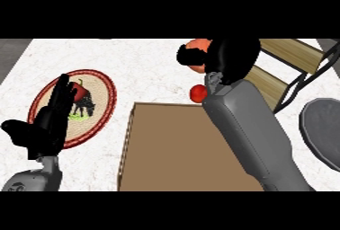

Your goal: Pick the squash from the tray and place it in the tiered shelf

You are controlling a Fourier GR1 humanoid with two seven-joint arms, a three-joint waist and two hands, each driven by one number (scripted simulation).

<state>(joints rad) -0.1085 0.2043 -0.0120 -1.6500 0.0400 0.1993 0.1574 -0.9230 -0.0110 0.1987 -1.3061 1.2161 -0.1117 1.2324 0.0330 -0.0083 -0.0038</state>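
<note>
Beyond the far edge of the tray [186, 148], near the top of the head view, the right hand [232, 54] holds the squash [199, 44]. The squash is orange and rounded, and most of it is hidden. A black band of fingers [189, 56] curls across its middle, so orange shows only above and below that band. The palm lies to the squash's right, with the squash sticking out to the left of the hand. The fingers are clamped on the squash, not spread. The squash is off the tray and over the white table [153, 67]. Whether it touches the table cannot be told.

Just to the right of the hand stands the shelf [289, 49], with two pale wooden boards in a thin black frame. The squash lies left of the nearer board and is not on either board. The grey right forearm runs from the lower edge up across the tray's right side to the hand.

A small red round thing [197, 93] sits just past the tray's far edge, close against the wrist and below the squash. The tray is a plain brown rectangle with a low rim. A dark grey round thing [322, 130] is cut off by the right edge, near the shelf's foot.

At the left, the left hand [46, 128] rests open with straight fingers pointing up, overlapping a red-rimmed plate [100, 85] with a dark figure at its centre.
</note>
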